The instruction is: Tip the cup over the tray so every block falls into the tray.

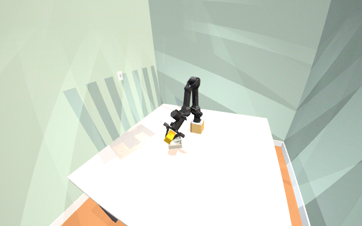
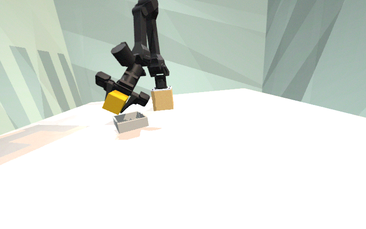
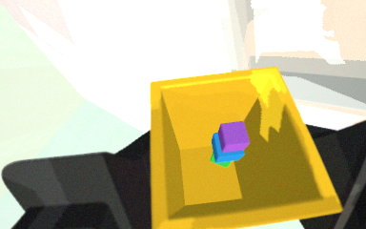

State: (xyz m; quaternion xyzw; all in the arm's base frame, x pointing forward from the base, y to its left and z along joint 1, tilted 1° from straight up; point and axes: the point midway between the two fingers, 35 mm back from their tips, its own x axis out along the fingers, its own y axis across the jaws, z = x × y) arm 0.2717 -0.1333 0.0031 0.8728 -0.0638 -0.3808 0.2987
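Exterior view, left of centre: black jaws [image 1: 170, 135] [image 2: 120, 103] grip a tilted yellow square cup [image 1: 169, 136] [image 2: 115, 102] [image 3: 164, 153] near the shallow grey rectangular tray [image 1: 175, 146] [image 2: 133, 125]. Inside the cup, the wrist view shows purple [image 3: 233, 136], blue [image 3: 230, 155] and green blocks [image 3: 221, 162].

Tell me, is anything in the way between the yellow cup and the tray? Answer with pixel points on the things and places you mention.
No, nothing visible stands between the yellow cup [image 1: 169, 136] [image 2: 115, 101] [image 3: 205, 114] and the tray [image 1: 175, 146] [image 2: 133, 125] [image 3: 329, 67]. The cup hangs close above the tray's side.

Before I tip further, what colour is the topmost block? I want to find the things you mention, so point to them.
Purple [image 3: 233, 135]; the wrist view shows it best.
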